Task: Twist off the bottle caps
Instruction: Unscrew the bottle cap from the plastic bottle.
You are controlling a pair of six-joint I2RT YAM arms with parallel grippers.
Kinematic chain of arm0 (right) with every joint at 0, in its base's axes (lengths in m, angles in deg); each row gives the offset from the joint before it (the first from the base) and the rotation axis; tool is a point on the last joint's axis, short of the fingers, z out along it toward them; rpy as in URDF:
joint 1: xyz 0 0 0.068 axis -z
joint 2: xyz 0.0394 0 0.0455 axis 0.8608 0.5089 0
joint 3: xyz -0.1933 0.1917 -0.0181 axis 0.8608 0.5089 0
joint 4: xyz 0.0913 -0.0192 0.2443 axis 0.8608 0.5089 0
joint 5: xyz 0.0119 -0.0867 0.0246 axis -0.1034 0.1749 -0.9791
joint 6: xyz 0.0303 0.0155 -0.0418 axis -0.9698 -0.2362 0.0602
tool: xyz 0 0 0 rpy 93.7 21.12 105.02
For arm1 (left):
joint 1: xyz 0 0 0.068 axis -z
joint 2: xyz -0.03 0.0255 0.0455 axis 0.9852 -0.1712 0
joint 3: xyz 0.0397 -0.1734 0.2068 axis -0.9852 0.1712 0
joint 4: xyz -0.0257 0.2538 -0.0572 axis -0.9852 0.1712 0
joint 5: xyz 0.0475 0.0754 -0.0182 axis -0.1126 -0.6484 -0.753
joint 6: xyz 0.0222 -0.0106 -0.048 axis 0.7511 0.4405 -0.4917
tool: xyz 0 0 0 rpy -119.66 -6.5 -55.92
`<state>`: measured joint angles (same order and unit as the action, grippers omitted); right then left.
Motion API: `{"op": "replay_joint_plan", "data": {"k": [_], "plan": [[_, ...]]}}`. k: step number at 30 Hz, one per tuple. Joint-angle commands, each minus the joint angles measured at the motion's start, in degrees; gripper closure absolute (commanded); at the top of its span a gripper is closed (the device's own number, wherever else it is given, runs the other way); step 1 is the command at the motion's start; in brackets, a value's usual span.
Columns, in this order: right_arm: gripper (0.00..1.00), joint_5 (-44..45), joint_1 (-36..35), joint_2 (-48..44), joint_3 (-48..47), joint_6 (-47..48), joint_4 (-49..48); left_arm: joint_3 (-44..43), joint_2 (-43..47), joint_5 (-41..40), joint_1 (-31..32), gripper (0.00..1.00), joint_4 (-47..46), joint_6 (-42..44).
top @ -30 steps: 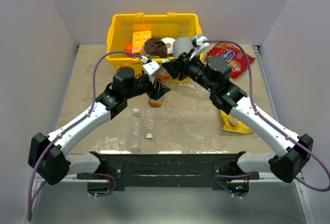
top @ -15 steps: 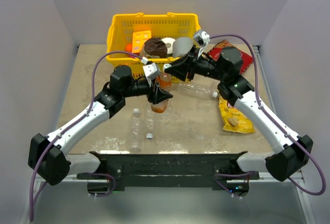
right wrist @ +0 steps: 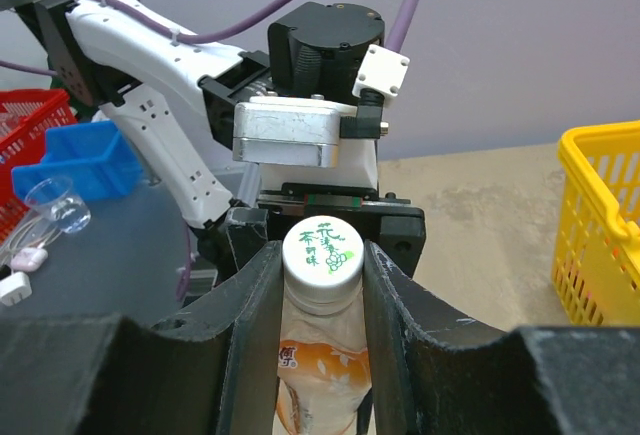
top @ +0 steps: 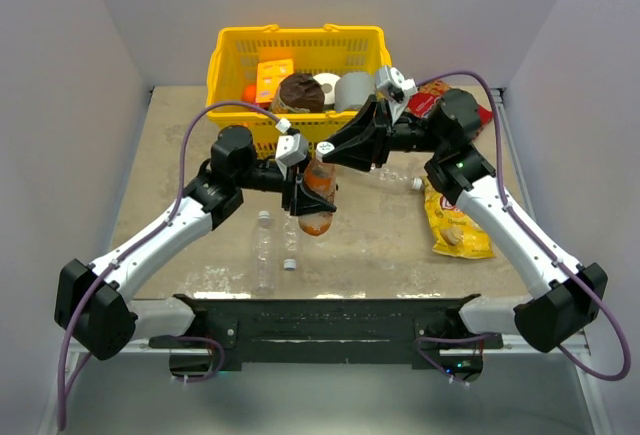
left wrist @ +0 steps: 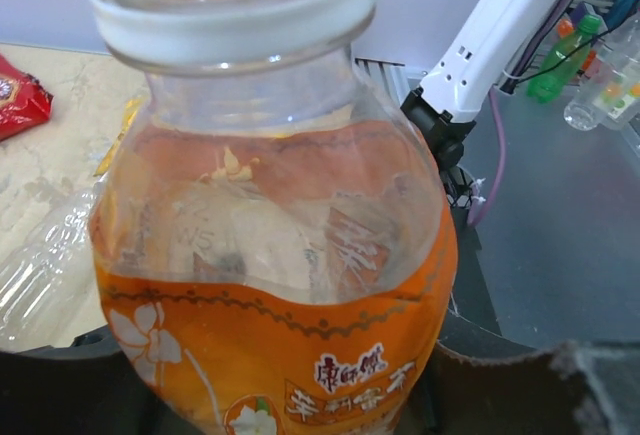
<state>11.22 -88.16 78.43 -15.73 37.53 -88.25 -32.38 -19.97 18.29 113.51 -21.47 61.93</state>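
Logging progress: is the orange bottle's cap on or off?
On. Right wrist view shows the cap seated on the orange bottle, gripped by the right end effector.

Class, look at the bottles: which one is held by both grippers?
The orange-drink bottle: the left gripper clamps its body and the right gripper its cap. The clear bottles lie on the table.

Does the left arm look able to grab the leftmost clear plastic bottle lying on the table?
Probably not: the left gripper is shut on the orange drink bottle, which the right gripper holds by its white cap. Nothing covers the clear bottle.
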Motion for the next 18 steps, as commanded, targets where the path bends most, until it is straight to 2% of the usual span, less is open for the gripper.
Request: {"op": "replay_joint_plan", "data": {"k": [1, 4, 5, 7, 8, 9, 11, 18], "plan": [[0.97, -2.7, -0.9, 1.3, 1.2, 0.1, -0.8, -1.0, 1.1, 3.7, 2.1, 1.00, -4.3, -0.1], [0.80, -2.0, -0.5, 1.3, 1.3, -0.5, -0.9, -1.0, 1.2, 1.5, 2.0, 1.00, -3.4, 0.8], [0.69, -1.7, -0.5, 1.2, 1.3, -0.7, -0.9, -1.0, 1.1, 0.8, 2.0, 1.00, -3.1, 1.1], [0.59, -1.0, -0.2, 0.8, 1.5, -0.9, -0.9, -1.1, 1.3, -1.2, 2.1, 1.00, -1.8, 2.4], [0.48, -0.9, 0.0, 0.7, 1.6, -1.0, -0.9, -1.3, 1.5, -2.1, 2.0, 1.00, -0.8, 3.3], [0.43, -0.9, 0.4, 0.5, 1.9, -0.9, -0.9, -1.5, 1.8, -3.1, 2.0, 1.00, 0.2, 4.2], [0.35, -0.5, 1.1, -0.3, 2.0, 0.0, 0.1, -1.7, 2.6, -6.4, 2.0, 1.00, 2.2, 7.0], [0.23, 0.0, 4.1, -3.3, 3.0, 1.6, 3.4, -1.0, 3.6, -12.8, 2.0, 1.00, 1.6, 6.9]]}}
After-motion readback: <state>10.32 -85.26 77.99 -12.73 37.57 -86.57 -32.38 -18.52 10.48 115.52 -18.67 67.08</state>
